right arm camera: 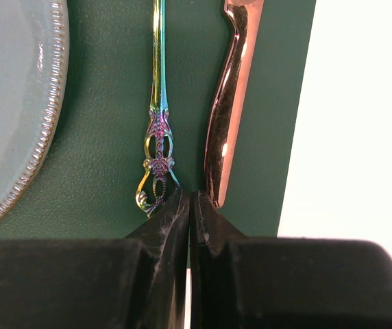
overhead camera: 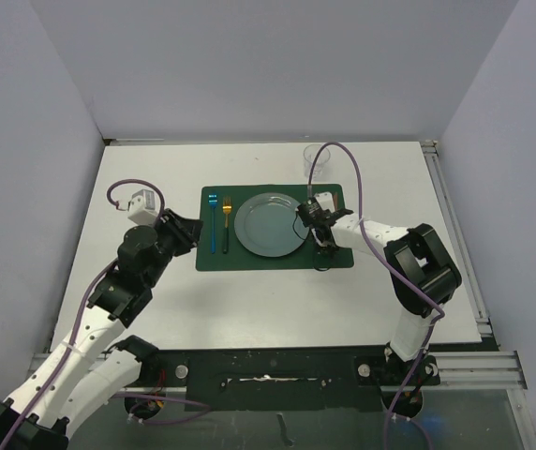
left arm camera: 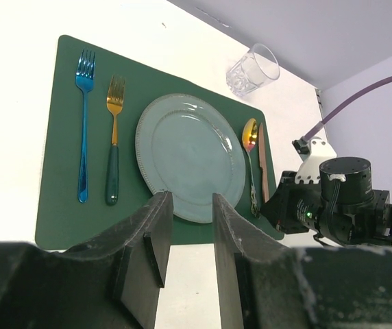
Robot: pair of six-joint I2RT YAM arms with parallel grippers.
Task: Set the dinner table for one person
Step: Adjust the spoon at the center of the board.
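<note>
Right gripper [right arm camera: 190,205], jaws pressed together on nothing, noses between the handle ends of spoon [right arm camera: 158,103] and knife [right arm camera: 227,123], likely to square them beside the plate [right arm camera: 11,103]. Left gripper [left arm camera: 188,205] hangs open and empty by the placemat [left arm camera: 66,212], centred on the white dinner table [overhead camera: 249,309]

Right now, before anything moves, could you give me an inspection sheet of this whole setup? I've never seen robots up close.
Surface: white dinner table, with a dark green placemat in the middle.
Job's things: grey-blue plate on the placemat; blue fork and gold fork on its left in the top view; spoon and knife on its right; clear glass beyond the mat's far edge.
Clutter: nothing seen.
Grippers: left gripper, jaws open and empty, by the mat's left edge; right gripper, jaws shut on nothing, at the spoon and knife handle ends.
Cables: purple cables loop from each arm.
Surroundings: plain pale walls; aluminium rails.
</note>
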